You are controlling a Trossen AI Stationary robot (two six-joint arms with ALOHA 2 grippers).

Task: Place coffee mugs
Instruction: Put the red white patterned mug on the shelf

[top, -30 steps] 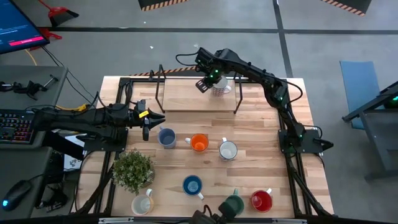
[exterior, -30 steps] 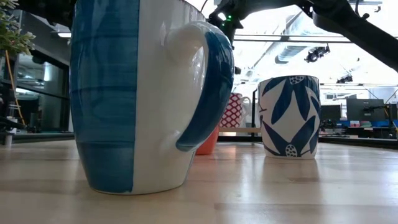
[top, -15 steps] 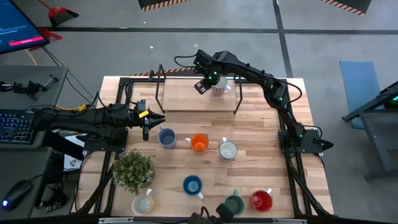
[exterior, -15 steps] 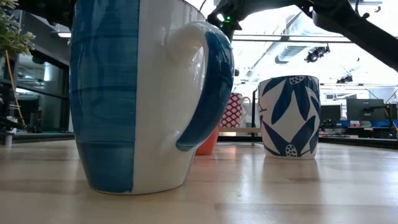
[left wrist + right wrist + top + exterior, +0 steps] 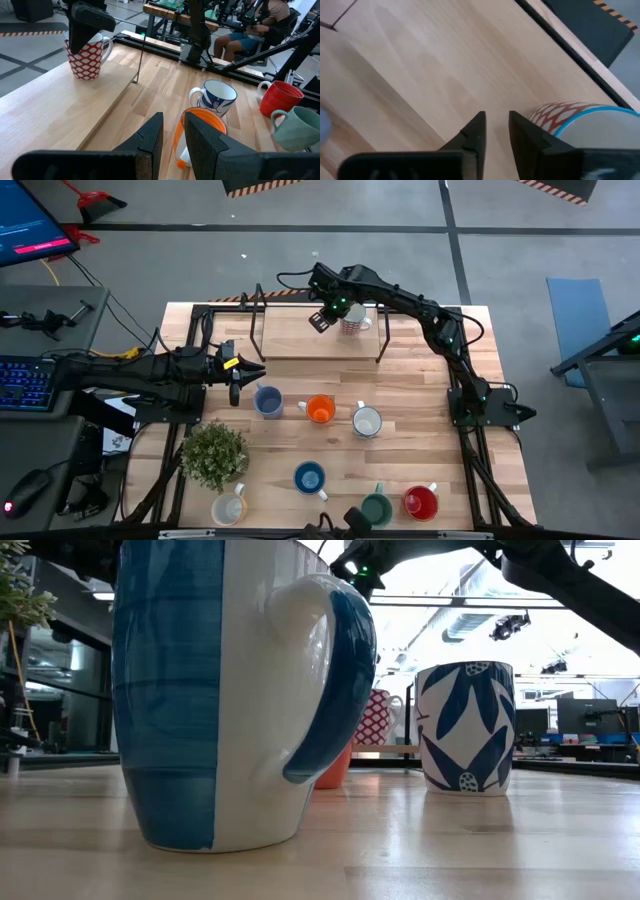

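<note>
1. No legible brand or label on any mug; red lettering on the blue screen (image 5: 25, 235) at 10 o'clock too small to read.
2. Light wooden tabletop (image 5: 290, 445) with black frame rails, on grey floor with hazard-striped mats at 12 o'clock.
3. Raised wooden shelf (image 5: 300, 335) at 12 o'clock, carrying the red-patterned mug (image 5: 355, 318).
4. Right gripper (image 5: 320, 319) just beside that mug, toward 9 o'clock, fingers close together with a narrow gap, holding nothing.
5. Left gripper (image 5: 236, 377) at 9 o'clock, near the grey-blue mug (image 5: 267, 401), fingers nearly closed, empty.
6. Across the middle: grey-blue mug, orange mug (image 5: 320, 410), blue-and-white mug (image 5: 367, 421).
7. Toward 6 o'clock: potted plant (image 5: 214, 454), cream mug (image 5: 229, 509), blue mug (image 5: 309, 478), green mug (image 5: 376, 508), red mug (image 5: 420, 502).
8. Seated person (image 5: 255, 22) beyond the tabletop in the left wrist view; desks and monitors in the room behind.
</note>
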